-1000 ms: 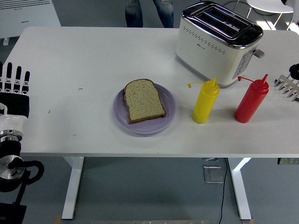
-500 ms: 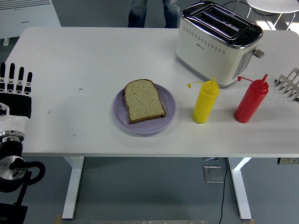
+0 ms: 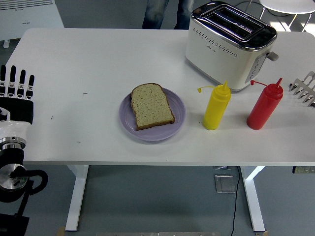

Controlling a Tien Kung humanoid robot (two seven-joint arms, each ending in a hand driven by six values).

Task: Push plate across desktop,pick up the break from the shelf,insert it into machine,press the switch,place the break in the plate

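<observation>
Head view shows us the white table (image 3: 88,59) from above, and near its middle we see a purple plate (image 3: 127,123) with one slice of bread (image 3: 151,105) lying flat on it. The bread covers most of the left part of the plate, with its rounded top pointing away from the robot. To the right of the plate we find a yellow squeeze bottle (image 3: 216,106) standing upright, and further right a red squeeze bottle (image 3: 265,105), also upright; the two bottles are apart from each other and from the plate. Behind them, at the far right part of the table, stands the white toaster (image 3: 229,44) with a shiny metal top, its two slots empty as far as we can see. At the right edge of the picture we notice a part of a metal rack (image 3: 305,88), cut off by the frame. The left hand (image 3: 16,93) is held above the left edge of the table with its fingers straight and side by side, holding nothing. At the far side of the table we see only the legs of a person (image 3: 167,10).
</observation>
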